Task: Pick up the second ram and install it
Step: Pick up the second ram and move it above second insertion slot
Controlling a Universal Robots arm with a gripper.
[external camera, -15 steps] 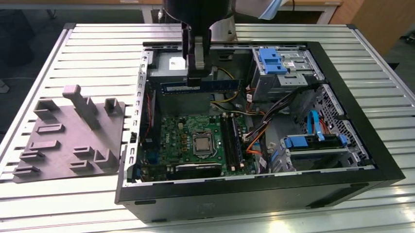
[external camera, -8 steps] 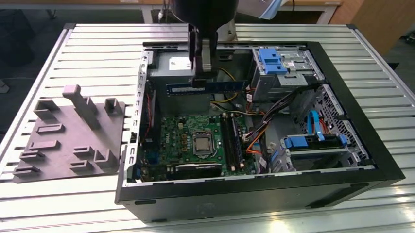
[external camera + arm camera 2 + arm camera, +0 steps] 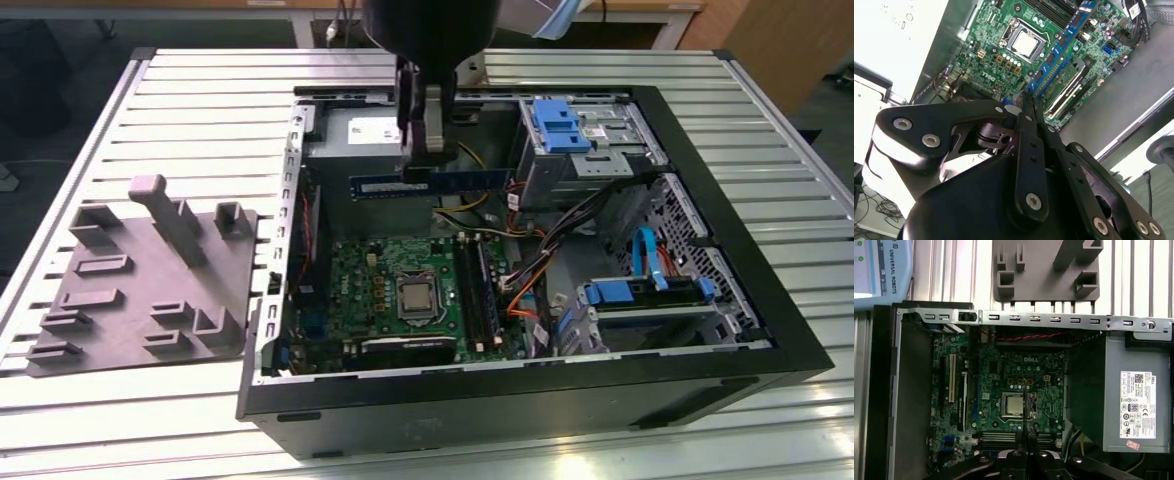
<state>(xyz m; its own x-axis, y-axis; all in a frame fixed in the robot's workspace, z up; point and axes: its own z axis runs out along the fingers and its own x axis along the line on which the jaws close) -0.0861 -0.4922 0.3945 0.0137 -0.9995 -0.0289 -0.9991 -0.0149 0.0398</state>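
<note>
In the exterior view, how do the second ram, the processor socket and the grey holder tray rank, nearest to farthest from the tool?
1. The second ram, gripped in the tool.
2. The processor socket, on the motherboard.
3. The grey holder tray, outside the case, exterior view's left.

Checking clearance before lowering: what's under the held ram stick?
In the second wrist view, the motherboard lies below the second ram, memory slots alongside. The ram and gripper cover what sits directly beneath.

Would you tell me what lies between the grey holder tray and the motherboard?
In the first wrist view, the case's slotted metal rail and a red wire lie between them.
</note>
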